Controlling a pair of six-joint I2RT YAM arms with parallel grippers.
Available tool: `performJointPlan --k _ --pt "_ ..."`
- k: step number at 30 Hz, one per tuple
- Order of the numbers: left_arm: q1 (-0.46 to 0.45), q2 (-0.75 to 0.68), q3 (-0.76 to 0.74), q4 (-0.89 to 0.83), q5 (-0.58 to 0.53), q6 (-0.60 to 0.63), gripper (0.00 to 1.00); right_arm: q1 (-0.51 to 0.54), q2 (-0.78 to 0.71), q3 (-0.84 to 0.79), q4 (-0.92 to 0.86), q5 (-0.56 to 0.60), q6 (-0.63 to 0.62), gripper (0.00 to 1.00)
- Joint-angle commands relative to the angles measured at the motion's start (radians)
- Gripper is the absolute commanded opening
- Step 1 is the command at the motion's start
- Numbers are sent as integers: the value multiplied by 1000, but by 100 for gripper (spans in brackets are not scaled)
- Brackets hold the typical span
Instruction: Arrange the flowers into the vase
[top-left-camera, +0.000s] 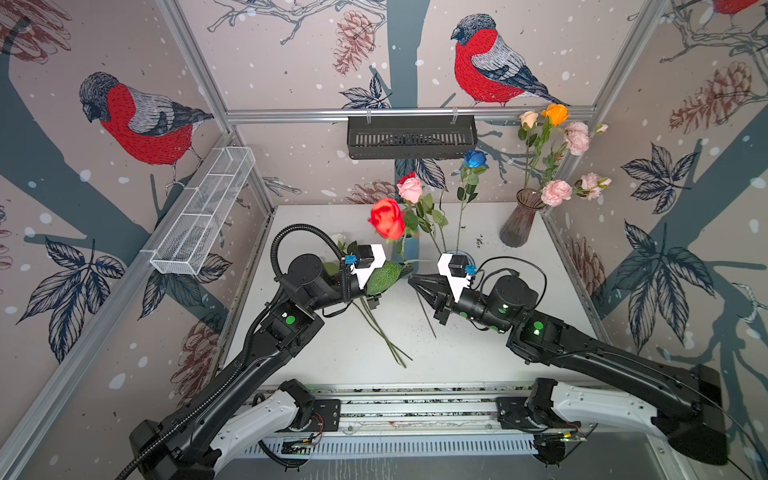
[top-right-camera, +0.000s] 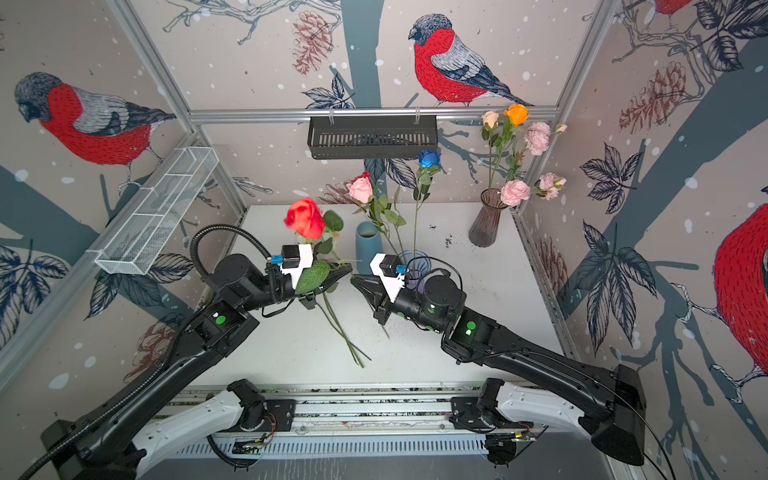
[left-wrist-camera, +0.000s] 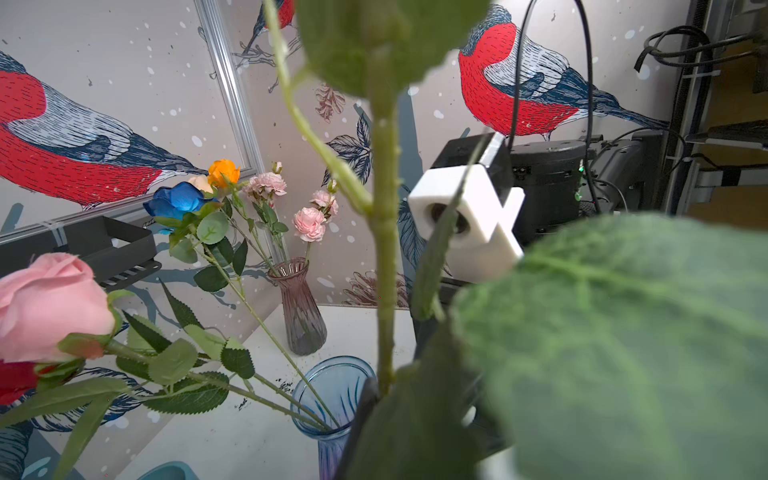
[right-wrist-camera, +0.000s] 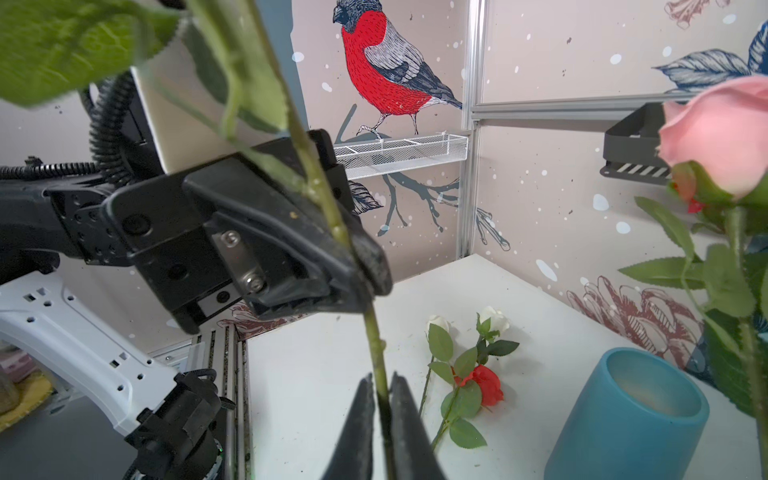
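Lettering, numbers, brands: none can be read in any view.
Left arm mark: left green dot (top-left-camera: 290, 320), a plain round spot on a black link of the arm, seen in both top views.
Right arm mark: right green dot (top-left-camera: 538, 325), the same plain round spot on a black link of that arm, seen in both top views.
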Motion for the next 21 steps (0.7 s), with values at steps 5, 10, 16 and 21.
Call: performJointPlan --k 5,10,16,21 --pt "2 -11 6 12 -54 31 0 0 -135 12 -200 256 52 52" --pt "2 22 86 29 -112 -34 0 -31 -332 -67 -348 569 101 55" --pt "-17 100 258 24 -136 -39 0 -98 -520 -198 -452 731 180 55" --pt "-104 230 445 -103 -215 87 0 -113 -577 -281 -466 743 219 55"
